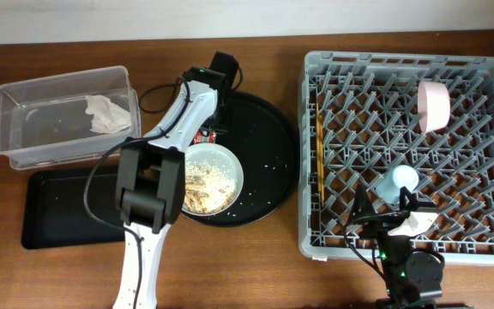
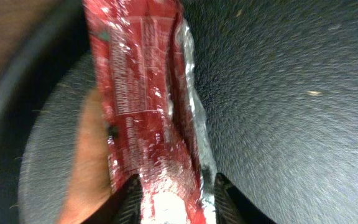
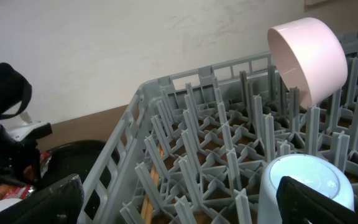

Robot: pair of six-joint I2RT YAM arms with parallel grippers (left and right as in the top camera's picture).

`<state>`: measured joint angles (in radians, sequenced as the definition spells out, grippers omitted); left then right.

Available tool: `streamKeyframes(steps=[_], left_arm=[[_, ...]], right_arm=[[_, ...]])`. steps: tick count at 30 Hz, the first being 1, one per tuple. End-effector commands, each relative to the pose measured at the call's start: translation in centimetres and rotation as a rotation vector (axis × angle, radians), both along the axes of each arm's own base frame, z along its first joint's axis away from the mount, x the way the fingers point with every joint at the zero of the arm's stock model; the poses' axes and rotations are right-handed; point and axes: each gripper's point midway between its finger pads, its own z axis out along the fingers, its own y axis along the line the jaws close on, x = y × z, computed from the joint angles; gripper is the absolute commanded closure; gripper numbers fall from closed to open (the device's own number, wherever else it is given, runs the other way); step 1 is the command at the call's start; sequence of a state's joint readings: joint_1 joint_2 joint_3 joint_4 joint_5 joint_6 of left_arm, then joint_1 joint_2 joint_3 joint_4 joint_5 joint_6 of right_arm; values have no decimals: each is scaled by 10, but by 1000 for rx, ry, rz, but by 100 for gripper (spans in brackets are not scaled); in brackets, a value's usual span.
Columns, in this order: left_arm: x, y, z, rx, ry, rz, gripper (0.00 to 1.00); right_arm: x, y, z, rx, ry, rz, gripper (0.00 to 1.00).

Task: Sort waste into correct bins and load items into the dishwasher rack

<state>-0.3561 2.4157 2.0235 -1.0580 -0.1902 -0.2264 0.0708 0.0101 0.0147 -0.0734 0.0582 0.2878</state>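
Note:
My left gripper [image 2: 178,202] is closing on the small red wrapper [image 2: 145,93] over the round black tray [image 1: 268,137]; the wrapper also shows in the overhead view [image 1: 206,135]. An orange carrot-like scrap [image 2: 86,155] lies just left of the wrapper. The white shallow bowl [image 1: 216,176] holds beige food scraps [image 1: 202,193]. The white napkin [image 1: 108,113] lies in the clear tub [image 1: 24,120]. The grey dishwasher rack [image 1: 401,64] holds the pink bowl [image 1: 434,106], the light-blue cup [image 1: 399,182] upside down, and the chopsticks [image 1: 318,154]. My right gripper [image 3: 179,205] is open and empty beside the cup [image 3: 303,183].
The shallow black tray [image 1: 58,206] lies in front of the clear tub at the left. Rice grains are scattered on the round tray. The left arm stretches over the white bowl's left side. The pink bowl [image 3: 308,56] leans on the rack's pegs.

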Motion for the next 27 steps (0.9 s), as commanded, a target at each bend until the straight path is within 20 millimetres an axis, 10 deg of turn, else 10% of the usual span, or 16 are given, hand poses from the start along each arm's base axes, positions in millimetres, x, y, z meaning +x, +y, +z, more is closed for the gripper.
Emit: streamKeyframes(steps=[1, 3, 6, 8, 13, 14, 15, 16, 20, 25, 27], left_arm=[[-2, -2, -14, -7, 29, 7, 85], [-2, -10, 1, -56, 34, 3, 100], [10, -10, 83, -92, -70, 12, 100], [15, 35, 149, -91, -173, 120, 100], [34, 205, 168, -154, -285, 579, 100], [36, 223, 166, -175, -296, 615, 87], [33, 233, 163, -177, -284, 635, 46], [32, 227, 162, -200, -262, 555, 34], [0, 152, 182, -290, -139, 308, 42], [-15, 60, 96, -85, -6, -34, 42], [-13, 58, 71, -49, -20, -44, 39]], right_arm=[[0, -1, -3, 8, 4, -5, 1], [0, -1, -3, 8, 4, -5, 2], [0, -1, -3, 8, 4, -5, 2], [0, -1, -3, 8, 4, -5, 2], [0, -1, -3, 8, 4, -5, 2], [0, -1, -3, 8, 4, -5, 2], [0, -1, -3, 8, 4, -5, 2], [0, -1, -3, 8, 4, -5, 2], [0, -1, -3, 8, 4, -5, 2], [0, -1, -3, 8, 4, -5, 2], [0, -1, -3, 8, 4, -5, 2]])
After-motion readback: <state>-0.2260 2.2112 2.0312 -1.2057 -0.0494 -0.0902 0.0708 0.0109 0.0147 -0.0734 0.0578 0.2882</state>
